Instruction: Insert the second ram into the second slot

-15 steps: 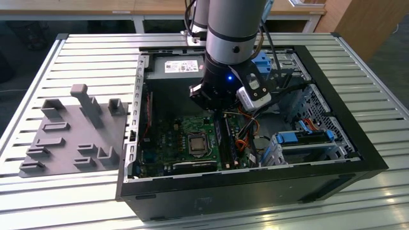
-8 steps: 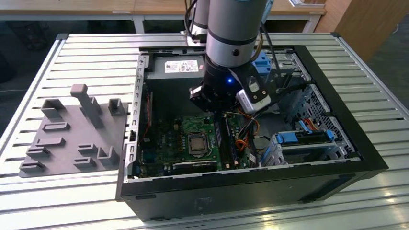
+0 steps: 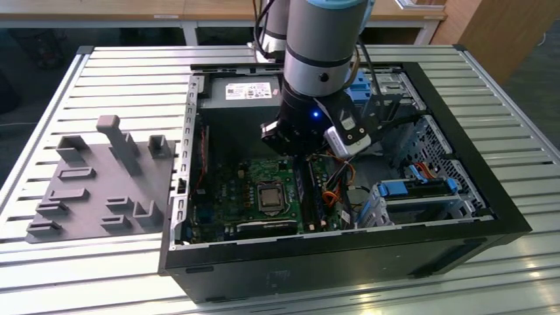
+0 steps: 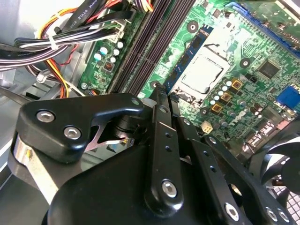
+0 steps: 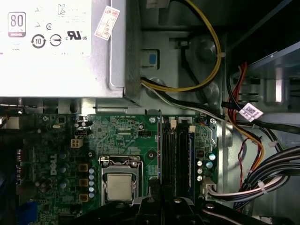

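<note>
My gripper (image 3: 308,156) hangs inside the open computer case (image 3: 490,197), just above the motherboard's memory slots (image 3: 309,197). Its black fingers (image 4: 161,140) are pressed together, shut on the second ram (image 5: 161,150). The ram shows edge-on as a thin dark strip, level and parallel to the slots. It sits beside the slot bank (image 5: 174,154), slightly toward the processor socket (image 5: 117,185) and not in any slot. A blue stick (image 5: 191,154) is seated in the slot on the far side of the bank. The slots (image 4: 147,47) lie beyond the fingertips.
The grey power supply (image 5: 56,47) fills the case's far end. Bundled cables (image 5: 262,178) run close beside the slots. A drive cage with blue clips (image 3: 420,190) stands at the exterior view's right. A grey holder fixture (image 3: 101,177) rests on the slatted table outside the case.
</note>
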Tool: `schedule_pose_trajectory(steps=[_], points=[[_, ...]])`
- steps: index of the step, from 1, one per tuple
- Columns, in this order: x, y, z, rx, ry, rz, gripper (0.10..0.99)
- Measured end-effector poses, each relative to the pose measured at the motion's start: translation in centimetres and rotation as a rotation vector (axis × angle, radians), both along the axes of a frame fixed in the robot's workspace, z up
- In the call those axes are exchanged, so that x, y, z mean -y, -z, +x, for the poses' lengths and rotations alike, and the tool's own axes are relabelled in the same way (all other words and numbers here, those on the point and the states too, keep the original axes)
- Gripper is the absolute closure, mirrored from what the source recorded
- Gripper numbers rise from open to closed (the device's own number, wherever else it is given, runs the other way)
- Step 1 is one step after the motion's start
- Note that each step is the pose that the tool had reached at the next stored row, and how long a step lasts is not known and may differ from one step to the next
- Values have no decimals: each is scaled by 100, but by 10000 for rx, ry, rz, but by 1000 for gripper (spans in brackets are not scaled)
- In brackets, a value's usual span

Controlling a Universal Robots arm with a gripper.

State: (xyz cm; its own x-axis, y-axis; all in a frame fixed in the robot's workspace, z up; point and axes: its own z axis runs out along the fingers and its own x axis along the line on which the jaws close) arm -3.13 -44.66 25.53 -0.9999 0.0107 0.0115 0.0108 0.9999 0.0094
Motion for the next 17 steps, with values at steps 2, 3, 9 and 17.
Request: schedule_pose_trajectory(steps=[2,3,9,17], points=[[3,9,0,-2,1,-2,949],[11,12,1,-2,2,-2,949],[72,26,1,-6,17,-1,949],[94,59,25,-16,18,-2,949]])
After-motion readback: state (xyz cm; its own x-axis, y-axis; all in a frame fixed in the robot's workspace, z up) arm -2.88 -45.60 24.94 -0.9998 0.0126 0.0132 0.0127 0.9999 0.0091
